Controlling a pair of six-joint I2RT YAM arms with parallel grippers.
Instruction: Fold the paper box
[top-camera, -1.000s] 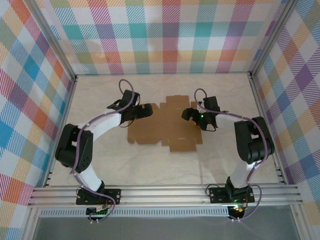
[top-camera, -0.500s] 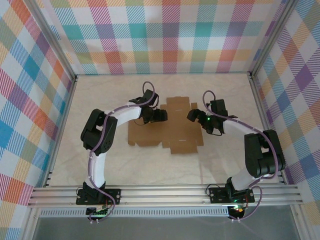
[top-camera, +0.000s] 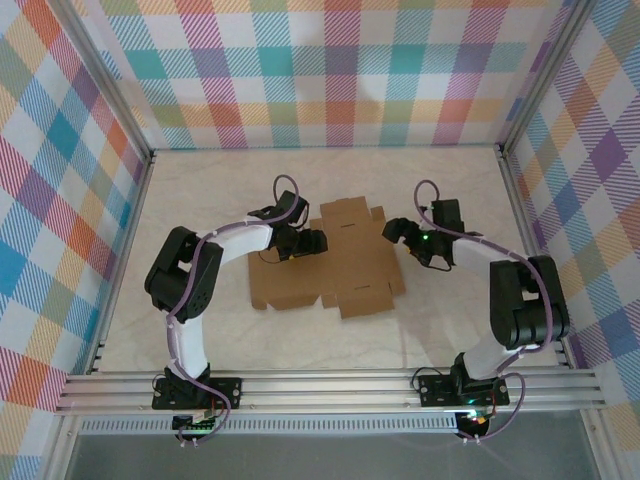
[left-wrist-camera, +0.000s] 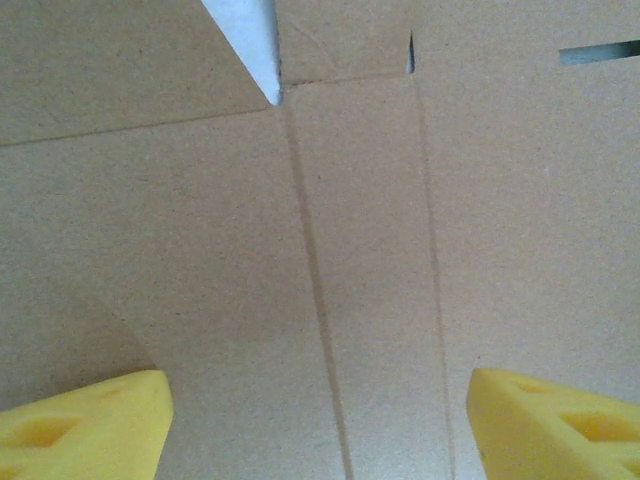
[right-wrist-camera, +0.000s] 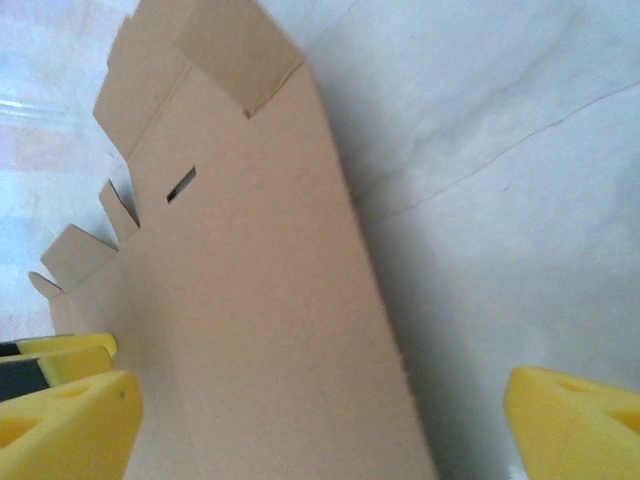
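Note:
The paper box (top-camera: 350, 262) is a flat brown die-cut sheet with flaps and tabs, lying in the middle of the table. My left gripper (top-camera: 311, 242) is low over the sheet's left half. In the left wrist view its yellow fingers (left-wrist-camera: 85, 430) stand wide apart above creased cardboard (left-wrist-camera: 380, 250), and the left gripper (left-wrist-camera: 320, 430) is open with nothing between them. My right gripper (top-camera: 394, 231) is at the sheet's right edge. In the right wrist view the right gripper (right-wrist-camera: 320, 425) is open and straddles the side panel's edge (right-wrist-camera: 250, 300), which casts a shadow on the table.
The pale marbled tabletop (top-camera: 450, 320) is boxed in by plaid walls (top-camera: 330, 80) on three sides. An aluminium rail (top-camera: 330, 388) with both arm bases runs along the near edge. Bare table lies around the sheet.
The left arm swung in from the left onto the sheet, then drew back a little. The right gripper shifted right to the sheet's edge. The sheet slid slightly nearer.

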